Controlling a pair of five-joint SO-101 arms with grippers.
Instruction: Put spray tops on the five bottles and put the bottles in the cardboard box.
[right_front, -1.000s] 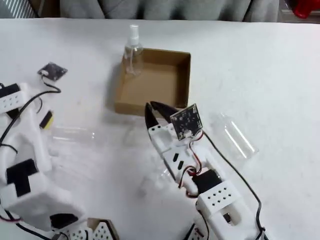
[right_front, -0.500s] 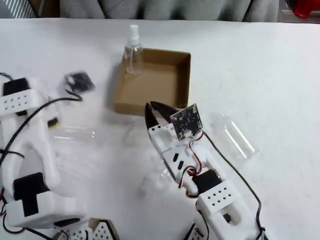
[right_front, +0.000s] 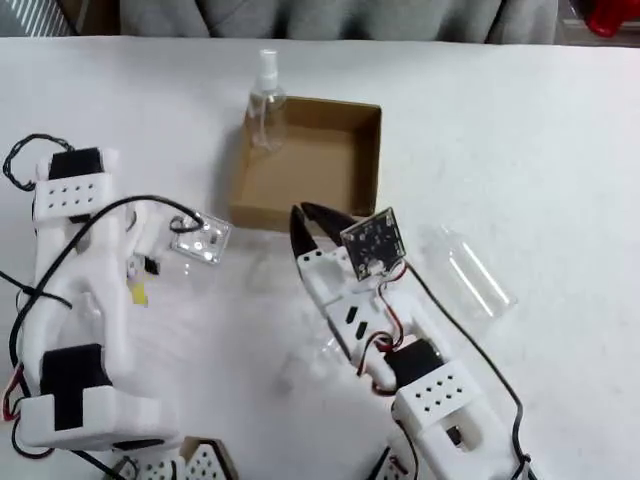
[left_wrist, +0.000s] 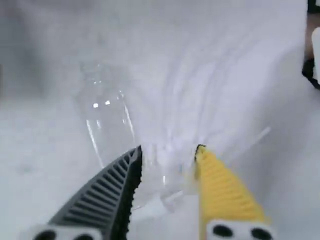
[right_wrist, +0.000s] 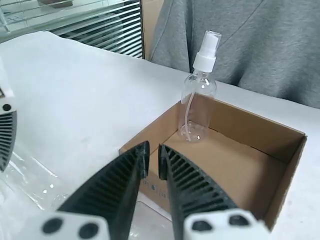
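A clear bottle with a white spray top (right_front: 266, 100) stands upright in the far left corner of the cardboard box (right_front: 345, 185), and the bottle with its spray top (right_wrist: 198, 102) also rises inside the box (right_wrist: 260, 150) in the right wrist view. My right gripper (right_front: 308, 222) hangs shut and holds nothing just in front of the box's near wall; its black fingers (right_wrist: 177, 175) almost touch. My left gripper (left_wrist: 167, 150) is open, grey and yellow fingers spread over a capless clear bottle (left_wrist: 105, 117) lying on the table and crinkled clear plastic (left_wrist: 172, 175).
Another capless clear bottle (right_front: 472, 270) lies on the white table to the right of the right arm. Clear plastic wrap (right_front: 305, 355) lies between the two arms. The left arm's body (right_front: 75, 300) takes up the table's left side.
The left arm has swung toward the table's middle, carrying its wrist from the far left to over the lying bottle. The right arm has not moved.
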